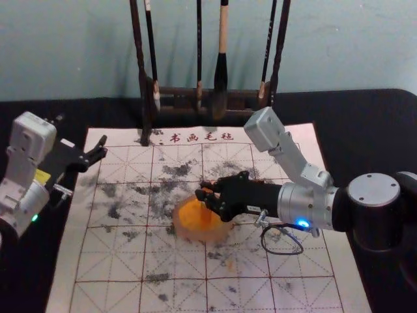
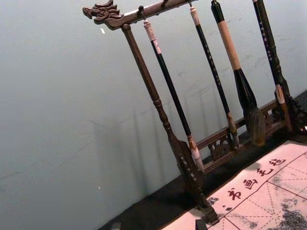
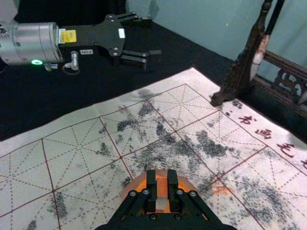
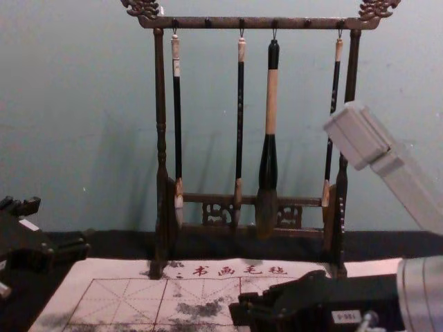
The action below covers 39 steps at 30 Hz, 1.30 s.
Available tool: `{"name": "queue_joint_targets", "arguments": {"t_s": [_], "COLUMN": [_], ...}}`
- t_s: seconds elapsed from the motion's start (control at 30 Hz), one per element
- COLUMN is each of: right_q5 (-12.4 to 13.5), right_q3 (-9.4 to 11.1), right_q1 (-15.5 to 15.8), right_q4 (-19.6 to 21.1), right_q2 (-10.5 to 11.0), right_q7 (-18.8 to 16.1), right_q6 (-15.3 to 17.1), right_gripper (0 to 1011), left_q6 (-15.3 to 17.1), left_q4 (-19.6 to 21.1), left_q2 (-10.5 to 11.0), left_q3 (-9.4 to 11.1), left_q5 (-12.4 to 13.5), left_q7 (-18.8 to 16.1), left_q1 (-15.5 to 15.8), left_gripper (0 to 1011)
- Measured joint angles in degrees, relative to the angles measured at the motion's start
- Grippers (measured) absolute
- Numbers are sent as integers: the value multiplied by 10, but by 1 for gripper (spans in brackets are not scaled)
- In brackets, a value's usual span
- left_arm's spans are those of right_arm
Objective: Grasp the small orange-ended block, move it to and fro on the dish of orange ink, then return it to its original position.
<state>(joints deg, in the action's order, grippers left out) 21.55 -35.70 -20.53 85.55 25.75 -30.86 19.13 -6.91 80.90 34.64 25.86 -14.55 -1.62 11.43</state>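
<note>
My right gripper (image 1: 207,199) reaches in over the dish of orange ink (image 1: 189,218) near the mat's middle, holding the block (image 1: 206,214) upright at the dish. In the right wrist view, the right gripper (image 3: 162,184) is closed on the block (image 3: 162,188), one finger on each side; its orange part and a pale part show between them. Behind it lies the dish (image 3: 188,184); whether block and ink touch cannot be told. My left gripper (image 1: 102,149) stays parked at the mat's left edge, its fingers spread; its tips edge into the left wrist view (image 2: 158,225).
A gridded, ink-stained calligraphy mat (image 1: 117,261) covers much of the black table (image 1: 365,117). At its far edge stands a dark wooden rack (image 4: 161,138) hung with several brushes, including a thick one (image 4: 268,152).
</note>
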Motion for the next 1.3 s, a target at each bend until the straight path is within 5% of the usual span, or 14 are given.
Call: {"name": "queue_joint_targets", "arguments": {"t_s": [1.3], "right_q5": [-9], "right_q3": [-16], "right_q1": [-32], "right_q4": [-44], "right_q2": [-42], "right_q7": [15], "right_q6": [5], "right_gripper": [144], "left_q6": [0], "left_q4": [0], "left_q2": [0], "left_q3": [0], "left_q5": [0], "left_q7": [0], "left_q1": [0], "left_gripper": [1001]}}
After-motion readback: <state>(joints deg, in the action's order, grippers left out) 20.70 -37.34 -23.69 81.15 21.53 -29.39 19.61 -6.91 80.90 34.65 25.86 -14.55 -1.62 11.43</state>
